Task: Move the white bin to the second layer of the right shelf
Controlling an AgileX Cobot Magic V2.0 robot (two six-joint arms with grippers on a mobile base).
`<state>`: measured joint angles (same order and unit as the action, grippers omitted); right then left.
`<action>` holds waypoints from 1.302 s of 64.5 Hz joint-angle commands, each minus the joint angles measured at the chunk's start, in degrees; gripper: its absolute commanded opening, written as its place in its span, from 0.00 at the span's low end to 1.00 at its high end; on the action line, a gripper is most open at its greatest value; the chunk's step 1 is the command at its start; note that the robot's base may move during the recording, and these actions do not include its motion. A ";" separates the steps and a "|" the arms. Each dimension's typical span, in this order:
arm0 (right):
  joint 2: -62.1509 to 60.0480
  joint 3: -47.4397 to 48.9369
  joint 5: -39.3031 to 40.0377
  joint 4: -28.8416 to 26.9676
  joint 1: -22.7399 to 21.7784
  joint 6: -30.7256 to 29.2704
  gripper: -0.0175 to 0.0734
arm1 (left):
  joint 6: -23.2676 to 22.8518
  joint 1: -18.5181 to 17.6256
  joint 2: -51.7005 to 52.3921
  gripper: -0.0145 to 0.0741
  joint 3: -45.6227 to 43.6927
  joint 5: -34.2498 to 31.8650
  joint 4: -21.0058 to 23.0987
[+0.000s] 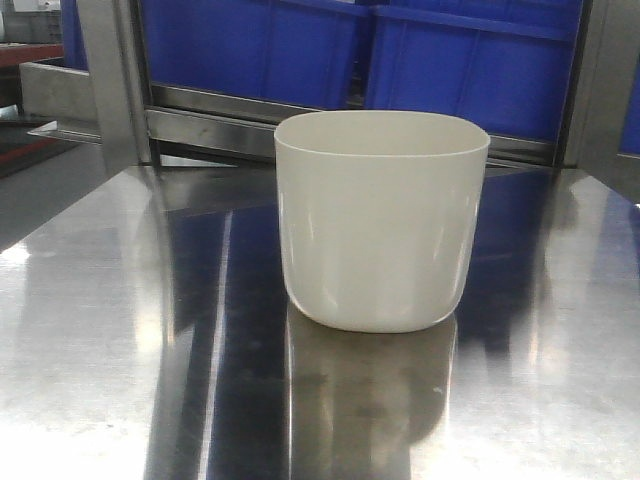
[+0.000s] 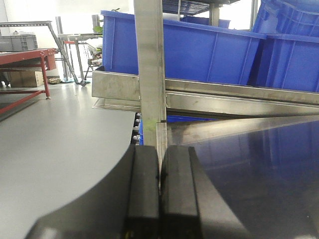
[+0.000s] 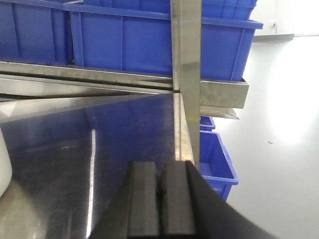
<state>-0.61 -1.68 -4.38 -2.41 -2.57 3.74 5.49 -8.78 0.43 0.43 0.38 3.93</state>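
While the white bin [image 1: 380, 220] stands upright on the steel tabletop [image 1: 90, 360], I see the left gripper [image 2: 159, 164] and right gripper [image 3: 160, 174] with jaws pressed together, empty.

Closed right pincer [image 3: 160, 172] over steel tabletop [image 3: 99, 149], blue crates [image 3: 124, 40] behind.

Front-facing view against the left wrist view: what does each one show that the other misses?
Only the front-facing view shows the white bin, standing upright on the steel table. Only the left wrist view shows the left gripper, shut and holding nothing. Both show the shiny table, the steel rack and the blue crates on it.
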 commanded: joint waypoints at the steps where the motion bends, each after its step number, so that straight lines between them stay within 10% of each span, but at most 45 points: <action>1: -1.15 0.90 4.81 0.55 -0.29 -0.26 0.25 | -0.43 0.00 0.76 0.26 1.90 -4.99 0.29; 84: -1.15 0.90 4.81 0.55 -0.29 -0.26 0.25 | -0.43 0.00 0.76 0.26 1.90 -4.99 0.29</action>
<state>-0.61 -1.68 -4.38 -2.41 -2.57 3.74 5.49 -8.78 0.43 0.43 0.38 3.93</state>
